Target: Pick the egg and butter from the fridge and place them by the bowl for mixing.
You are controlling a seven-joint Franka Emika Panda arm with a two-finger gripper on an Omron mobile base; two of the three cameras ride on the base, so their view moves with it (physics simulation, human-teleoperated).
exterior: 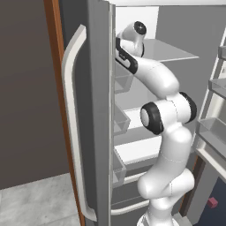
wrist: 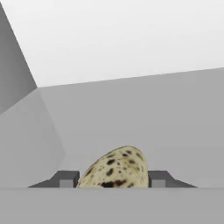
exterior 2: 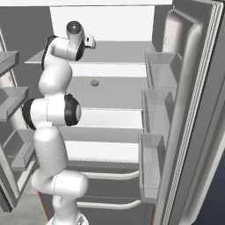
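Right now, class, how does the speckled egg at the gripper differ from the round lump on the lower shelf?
The speckled egg sits between the fingertips of the gripper, up where the hand reaches; the round lump lies alone on a lower shelf. The egg shows cream with dark spots; the lump looks dull brown. Both are inside the fridge.

The egg (wrist: 117, 169) is hiding its lower part behind the grey band; a tiny lump (exterior 2: 94, 82) on a shelf (exterior 2: 118, 94) is too small to identify.

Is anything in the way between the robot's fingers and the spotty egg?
Nothing visible. In the hand view the egg sits right between the end effector's two fingertips, which flank it on the fridge shelf.
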